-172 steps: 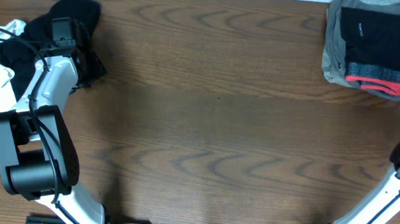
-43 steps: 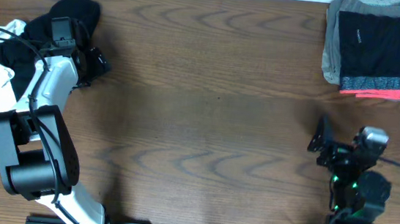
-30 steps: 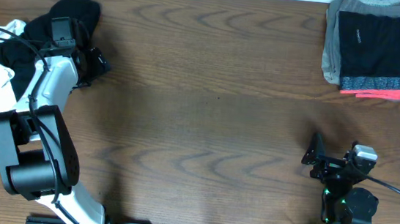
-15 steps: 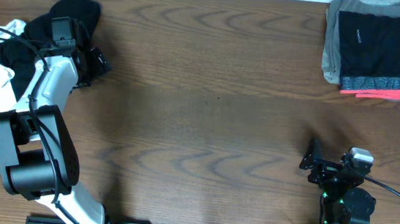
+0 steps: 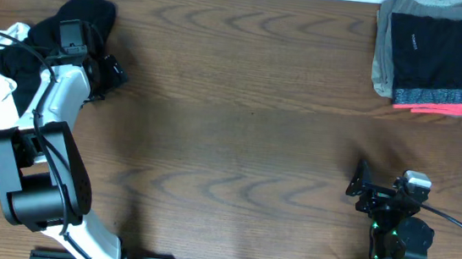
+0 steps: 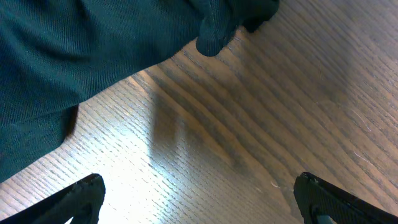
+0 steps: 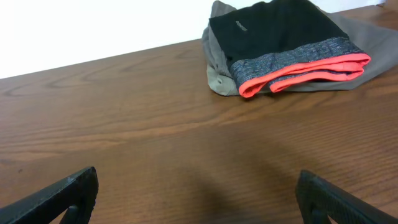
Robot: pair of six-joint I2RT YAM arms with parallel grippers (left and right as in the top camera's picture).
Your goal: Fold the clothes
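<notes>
So apart from the laundry, there's not much here. The worktop [image 5: 246,148] is dark brown wood with a wavy, swirly grain, and the left wrist view catches a pale glare on it. In the far right corner lies a pair of grey-khaki shorts [image 5: 380,59], flat on the wood, with only the edges showing: left side, top and right side. From the right wrist view the fabric looks a bit rumpled at the left edge. A plain white wall [image 7: 93,31] runs behind the worktop.

Black trousers [image 5: 430,52] (grey-and-coral waistband)
</notes>
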